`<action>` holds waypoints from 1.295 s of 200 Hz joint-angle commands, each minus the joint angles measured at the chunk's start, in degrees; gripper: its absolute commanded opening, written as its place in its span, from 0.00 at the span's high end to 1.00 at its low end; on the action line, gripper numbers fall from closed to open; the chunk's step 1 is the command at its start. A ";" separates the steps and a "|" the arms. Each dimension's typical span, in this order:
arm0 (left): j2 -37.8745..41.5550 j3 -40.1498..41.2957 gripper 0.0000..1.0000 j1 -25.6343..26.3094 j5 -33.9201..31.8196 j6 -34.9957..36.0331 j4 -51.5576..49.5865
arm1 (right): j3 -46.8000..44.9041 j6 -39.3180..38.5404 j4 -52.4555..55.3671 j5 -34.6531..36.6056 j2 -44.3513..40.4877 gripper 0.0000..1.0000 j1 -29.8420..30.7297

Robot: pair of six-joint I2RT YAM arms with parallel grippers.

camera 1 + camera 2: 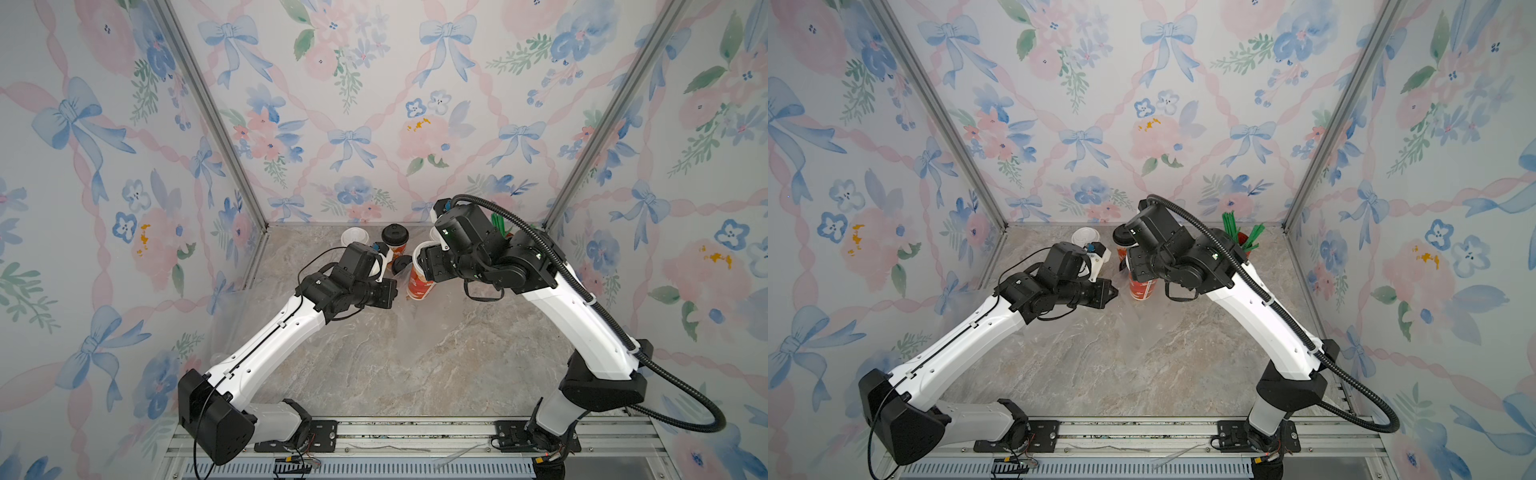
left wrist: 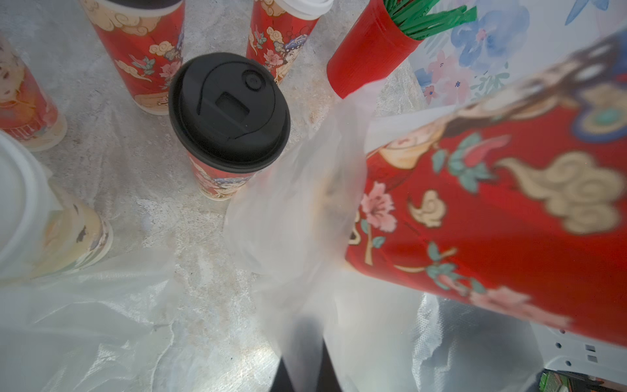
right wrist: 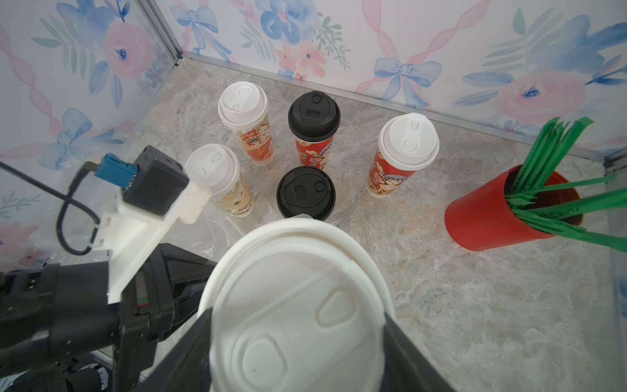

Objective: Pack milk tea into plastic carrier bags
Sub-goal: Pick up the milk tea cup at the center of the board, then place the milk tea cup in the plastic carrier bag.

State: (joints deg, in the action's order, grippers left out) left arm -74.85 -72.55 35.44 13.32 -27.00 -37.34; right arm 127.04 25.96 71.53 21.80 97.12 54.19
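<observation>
My right gripper (image 3: 298, 334) is shut on the white lid of a red-printed milk tea cup (image 1: 419, 284) that hangs tilted just above the table, also seen in the left wrist view (image 2: 492, 220). My left gripper (image 2: 307, 368) is shut on a fold of a clear plastic carrier bag (image 2: 305, 210), which is pulled up right beside that cup's base. In a top view the left gripper (image 1: 1113, 291) points at the cup (image 1: 1142, 286). Several more milk tea cups stand behind, the nearest black-lidded (image 3: 305, 193). The bag's mouth is not discernible.
A plain red cup of green straws (image 3: 492, 217) stands at the back right. Standing cups include a white-lidded red one (image 3: 407, 142), a black-lidded one (image 3: 314, 117) and one cream one (image 3: 242, 112) (image 3: 213, 169). More clear plastic (image 2: 84, 322) lies crumpled on the marble table (image 1: 415, 365).
</observation>
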 commanded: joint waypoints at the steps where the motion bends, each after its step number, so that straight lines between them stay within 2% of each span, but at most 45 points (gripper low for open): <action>1: 0.14 0.66 1.00 -0.11 -0.49 0.89 0.67 | -4.75 0.31 -8.83 0.01 -1.15 0.45 -0.84; 106: 0.39 -0.37 1.00 -0.11 -0.77 0.73 0.69 | -28.47 4.20 -24.15 -2.38 -3.96 0.48 -3.89; 157: 1.81 0.11 1.00 -0.15 -2.12 0.46 0.67 | -34.62 5.02 -27.09 -3.17 -2.64 0.48 -4.38; 187: 2.97 0.64 1.00 -0.34 -2.50 0.46 0.68 | -36.81 5.23 -28.29 -3.17 0.84 0.48 -4.61; 225: 3.66 1.23 1.00 -0.50 -2.41 0.38 0.68 | -39.44 5.41 -29.75 -3.18 2.28 0.42 -4.71; 259: 3.26 1.71 1.00 -0.54 -1.86 0.44 0.69 | -40.31 5.76 -29.79 -3.43 1.96 0.26 -4.62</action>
State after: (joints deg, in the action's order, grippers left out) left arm -72.05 -71.85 35.22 11.40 -27.03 -37.32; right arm 88.40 30.70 41.17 18.81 98.54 50.24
